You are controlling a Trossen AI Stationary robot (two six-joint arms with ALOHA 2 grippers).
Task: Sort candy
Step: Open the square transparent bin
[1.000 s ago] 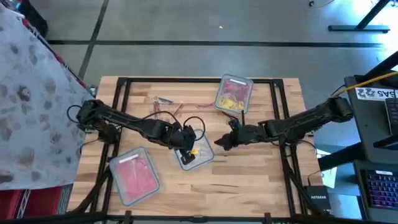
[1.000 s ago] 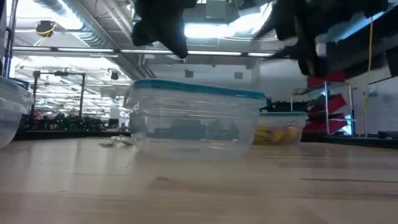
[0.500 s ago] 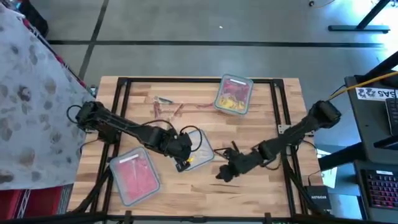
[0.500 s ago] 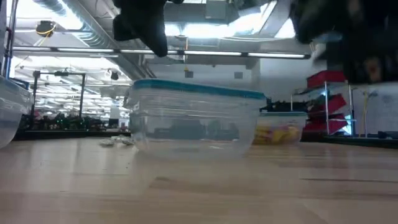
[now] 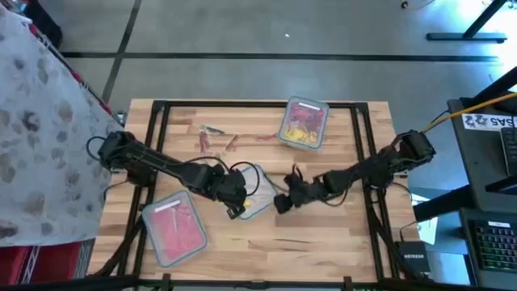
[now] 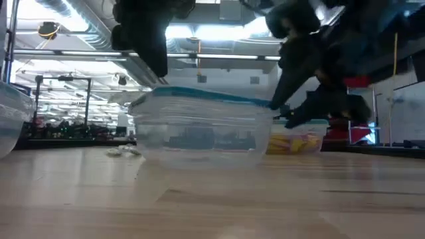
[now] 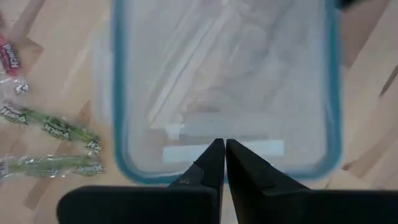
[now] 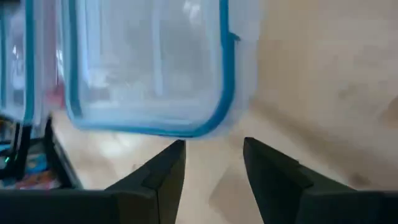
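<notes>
Wooden slat table (image 5: 323,234), light butcher-block top, black frame rails running across it.

On it:
- Clear container w/ red candy (image 5: 173,228), lower left of high view, near front edge.
- Clear container w/ yellow candy (image 5: 303,124), top centre, by back rail.
- Empty clear container, teal rim (image 5: 257,198), centre of frame; in low view it sits mid-frame, slightly tilted.
- Loose candy pieces (image 5: 216,141), upper left-centre, scattered btwn back rail and centre container; red/pink and silvery wrappers.

Rest of tabletop bare wood, lower right esp.
</notes>
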